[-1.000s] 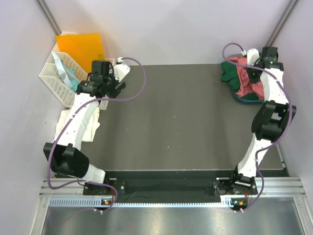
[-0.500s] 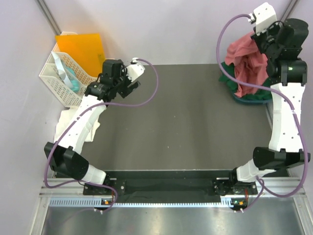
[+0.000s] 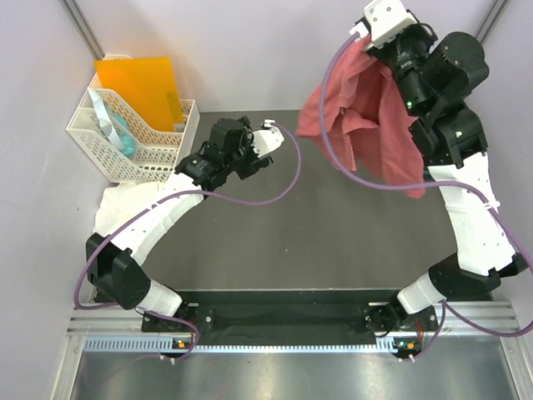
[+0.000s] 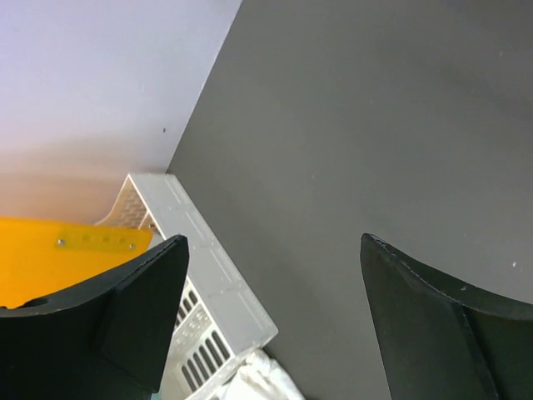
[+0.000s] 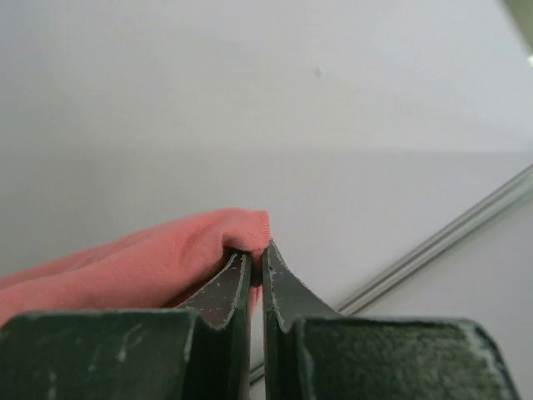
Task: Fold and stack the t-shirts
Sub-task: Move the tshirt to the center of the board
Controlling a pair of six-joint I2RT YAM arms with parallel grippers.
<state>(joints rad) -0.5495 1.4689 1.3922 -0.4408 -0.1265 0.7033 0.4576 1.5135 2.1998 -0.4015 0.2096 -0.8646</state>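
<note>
Two t-shirts can be counted, along with two arms, one basket and one folder. The salmon-pink t-shirt (image 3: pixel 366 117) hangs in loose folds from the right arm, which stands tall over the far right part of the dark table (image 3: pixel 316 233). From above, one cannot tell whether the shirt's lower edge touches the surface. The white t-shirt (image 3: pixel 117 208) lies crumpled at the table's left edge, partly under the left arm and just in front of the white lattice basket (image 3: pixel 141 162). The orange folder (image 3: pixel 141 83) stands in the basket's far side. The right pincer (image 5: pixel 263 250) is clenched, its two dark fingers pressed almost together on a fold of the pink cloth that bulges out to their left. The left pincer (image 4: pixel 273 250) is spread wide and grasps nothing, with bare table, the basket's corner and a bit of the white shirt showing between its fingers. It hovers over the far left-centre of the table, beside the basket. The overhead view alone shows the full drape of the pink shirt and both arms' poses. Only the right wrist view shows the pinch on the cloth. The left wrist view gives the open gap, the basket's corner, the folder and a scrap of the white shirt at its bottom edge.
</note>
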